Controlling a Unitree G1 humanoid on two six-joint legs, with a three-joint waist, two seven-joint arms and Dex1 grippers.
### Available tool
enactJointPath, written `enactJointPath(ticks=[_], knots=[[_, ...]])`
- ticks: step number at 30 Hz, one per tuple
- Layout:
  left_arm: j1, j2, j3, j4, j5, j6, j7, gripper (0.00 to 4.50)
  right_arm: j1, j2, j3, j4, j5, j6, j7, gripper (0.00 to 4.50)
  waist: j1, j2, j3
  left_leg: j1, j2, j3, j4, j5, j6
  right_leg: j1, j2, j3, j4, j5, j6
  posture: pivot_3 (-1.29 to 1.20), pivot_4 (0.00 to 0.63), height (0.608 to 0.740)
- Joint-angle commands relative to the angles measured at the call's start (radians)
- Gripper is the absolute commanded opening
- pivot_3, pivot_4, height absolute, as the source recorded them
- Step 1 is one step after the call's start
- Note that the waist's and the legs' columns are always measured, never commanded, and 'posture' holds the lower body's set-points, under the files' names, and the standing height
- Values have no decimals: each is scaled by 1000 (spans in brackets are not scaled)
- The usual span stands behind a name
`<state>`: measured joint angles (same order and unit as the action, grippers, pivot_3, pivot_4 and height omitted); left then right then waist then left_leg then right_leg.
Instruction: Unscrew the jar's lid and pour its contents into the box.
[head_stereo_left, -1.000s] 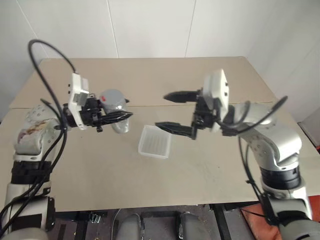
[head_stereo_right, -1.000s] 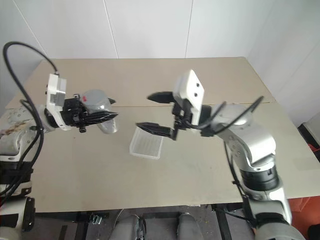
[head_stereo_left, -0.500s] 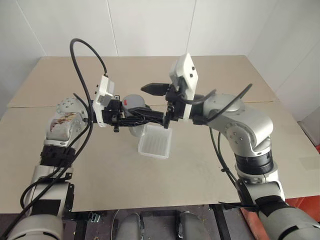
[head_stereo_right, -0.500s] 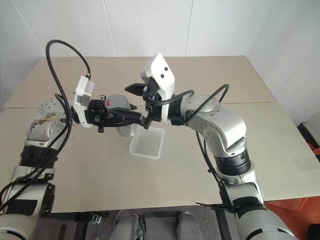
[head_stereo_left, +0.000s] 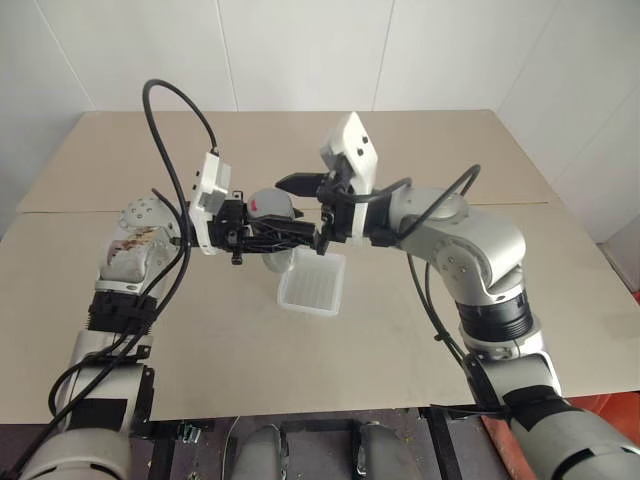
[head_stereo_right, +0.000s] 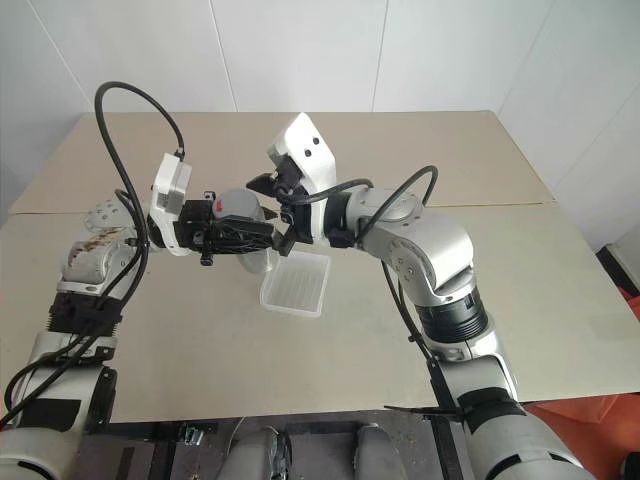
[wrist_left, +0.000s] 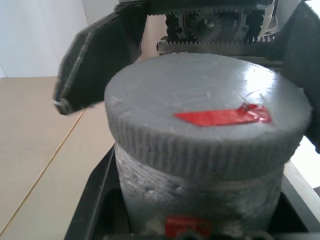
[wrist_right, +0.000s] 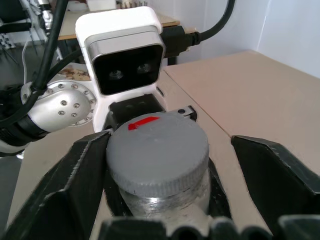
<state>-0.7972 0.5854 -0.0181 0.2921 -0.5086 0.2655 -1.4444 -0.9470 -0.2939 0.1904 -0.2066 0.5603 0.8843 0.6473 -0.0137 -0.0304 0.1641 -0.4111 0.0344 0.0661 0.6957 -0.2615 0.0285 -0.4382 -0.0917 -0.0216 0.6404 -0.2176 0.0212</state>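
The box (head_stereo_left: 311, 284) lies on the table (head_stereo_left: 420, 330), just below both grippers. Above it, the left gripper (head_stereo_left: 285, 236) is clamped on the jar (wrist_right: 165, 197). The right gripper (wrist_right: 175, 165) straddles the lid (wrist_right: 157, 152), one finger (wrist_right: 75, 185) touching its rim, the other apart.

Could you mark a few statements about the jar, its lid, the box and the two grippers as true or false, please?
1. The left gripper holds the jar. True.
2. The lid is off the jar. False: it sits on the jar.
3. The box lies on the table. True.
4. The right gripper is far from the lid. False: its fingers flank the lid.
5. The lid bears a red mark. True.
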Motion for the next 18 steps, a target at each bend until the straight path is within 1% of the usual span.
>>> enactJointPath(ticks=[1, 3, 6, 8, 11, 13, 14, 16, 18], knots=[[-40, 4, 17, -18, -7, -18, -24, 1999, -39, 0, -26, 9, -9, -44, 22, 3204, 0, 0, 0, 0, 0, 0, 0, 0, 0, 0, 0, 0, 0, 0, 0, 0, 150, 740], [-41, 7, 16, -23, -12, -18, -41, 1999, -42, -1, -37, 33, 4, -60, 62, 2757, 0, 0, 0, 0, 0, 0, 0, 0, 0, 0, 0, 0, 0, 0, 0, 0, 150, 740], [-47, 19, 21, -44, -39, 12, -71, 1999, -51, -20, -26, 82, 2, -168, 199, 2756, -1, 0, 0, 0, 0, 0, 0, 0, 0, 0, 0, 0, 0, 0, 0, 0, 150, 740], [-54, 33, 24, -60, -64, 46, -105, 1999, -65, -33, -28, 129, 30, -250, 362, 2756, -1, 0, 0, 0, 0, 0, 0, 0, 0, 0, 0, 0, 0, 0, 0, 0, 150, 740], [-56, 65, 6, -93, -109, 74, -166, 1999, -100, -44, -33, 252, 88, -354, 671, 2756, -1, 0, 0, 0, 0, 0, 0, 0, 0, 0, 0, 0, -1, 0, 0, 0, 150, 740], [-54, 106, -36, -144, -182, 102, -170, 1999, -155, -39, -9, 374, 114, -399, 863, 2756, -1, 1, 0, 0, 0, 0, 0, 0, 0, 0, 0, 1, -1, 0, 0, 0, 150, 740], [-52, 129, -57, -167, -218, 111, -170, 1999, -179, -38, 11, 424, 121, -424, 925, 2756, -2, 0, 0, 1, 0, 0, 0, 0, 0, 0, 0, 1, -1, 0, 0, 0, 150, 740], [-51, 164, -94, -194, -264, 107, -170, 1999, -231, -13, 41, 528, 77, -477, 967, 2756, -7, 1, 1, 1, 0, 0, 0, 0, 0, 0, 1, 2, 0, 0, 0, 0, 150, 740], [-54, 165, -103, -187, -262, 86, -170, 1999, -271, 23, 42, 617, 21, -529, 956, 2756, -11, 1, 1, 3, 1, 0, -1, 0, 0, 0, 1, 4, 1, 0, 0, 0, 150, 740]])
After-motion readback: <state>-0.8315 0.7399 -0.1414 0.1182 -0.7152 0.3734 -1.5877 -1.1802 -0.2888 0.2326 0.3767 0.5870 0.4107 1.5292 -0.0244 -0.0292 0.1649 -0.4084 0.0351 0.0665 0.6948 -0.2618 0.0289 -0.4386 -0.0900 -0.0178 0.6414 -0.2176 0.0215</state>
